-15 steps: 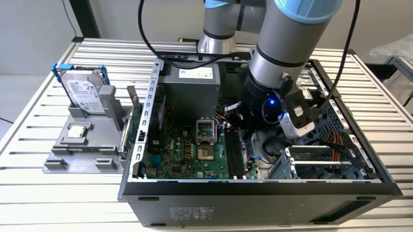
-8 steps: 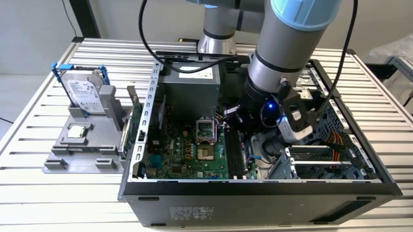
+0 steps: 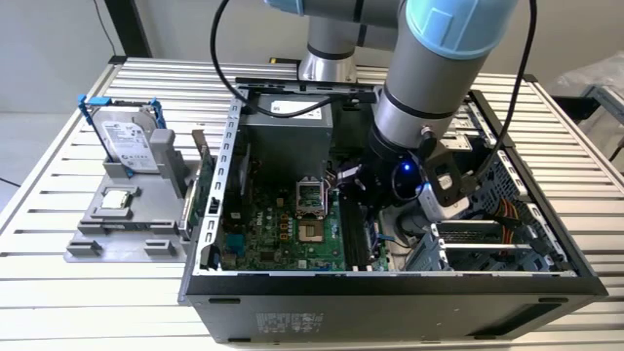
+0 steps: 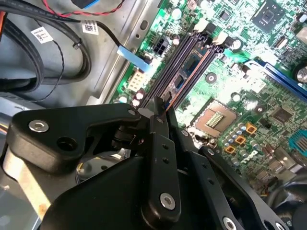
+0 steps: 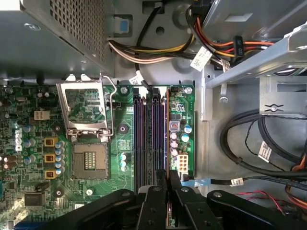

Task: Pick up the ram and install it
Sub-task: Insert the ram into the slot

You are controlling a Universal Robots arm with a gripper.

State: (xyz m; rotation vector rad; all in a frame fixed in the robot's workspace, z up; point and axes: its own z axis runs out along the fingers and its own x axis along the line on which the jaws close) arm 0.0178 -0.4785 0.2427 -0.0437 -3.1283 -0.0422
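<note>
Gripper [image 4: 161, 103] tight on upright ram [image 4: 191, 64] at motherboard slots [image 4: 175, 55] in second wrist view; hard drive [image 3: 131, 139] in exterior view.

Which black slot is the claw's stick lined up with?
The end slot farthest from the square socket; the ram in the gripper runs along it. The other slots sit bare.

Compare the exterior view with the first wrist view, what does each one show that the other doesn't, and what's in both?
Exterior view: the hard drive standing in its blue frame and the processor chip on the grey stand, beside the computer case on the exterior view's left. First wrist view: a close look at the gripper shut on the ram, seen edge-on. Both: the green motherboard, its black memory slots and open processor socket.
</note>
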